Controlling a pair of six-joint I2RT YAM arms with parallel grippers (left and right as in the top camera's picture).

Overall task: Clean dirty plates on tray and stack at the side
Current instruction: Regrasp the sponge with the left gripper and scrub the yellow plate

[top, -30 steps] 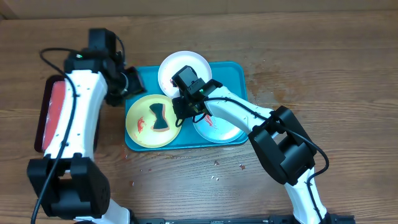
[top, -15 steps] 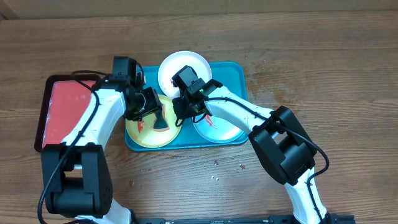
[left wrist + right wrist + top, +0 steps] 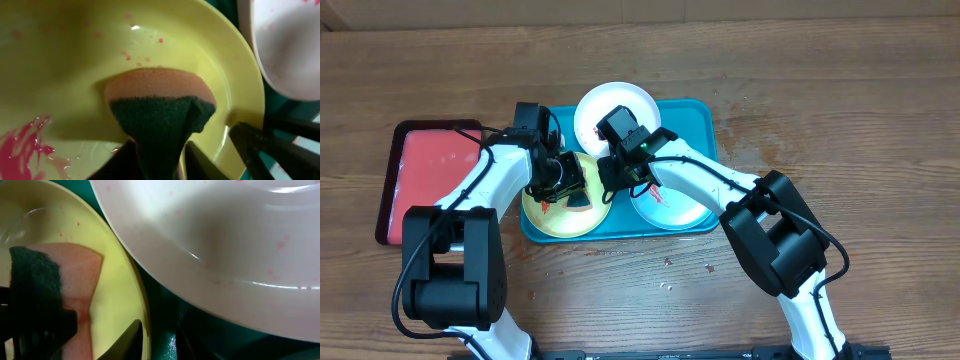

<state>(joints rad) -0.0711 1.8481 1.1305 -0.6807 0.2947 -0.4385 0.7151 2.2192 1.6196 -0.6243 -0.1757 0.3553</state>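
Left jaws are closing on the green side of the sponge (image 3: pixel 160 90), which sits in the yellow-green plate (image 3: pixel 65 60) right under them, with a red smear (image 3: pixel 30 145) just beside. My right jaws straddle that plate's rim; whether they pinch it, I cannot tell. White plate (image 3: pixel 630 100) and light blue plate (image 3: pixel 685 210) lie close by those jaws, all on the teal tray (image 3: pixel 705 125) beneath.

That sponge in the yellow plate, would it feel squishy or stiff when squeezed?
Probably squishy, as sponges are; it narrows at the waist by its own shape and flares wide beyond. Likely light too, since it is only a small sponge. Its green scouring face looks coarse, so it should drag rather than slide on the glossy yellow-green plate.
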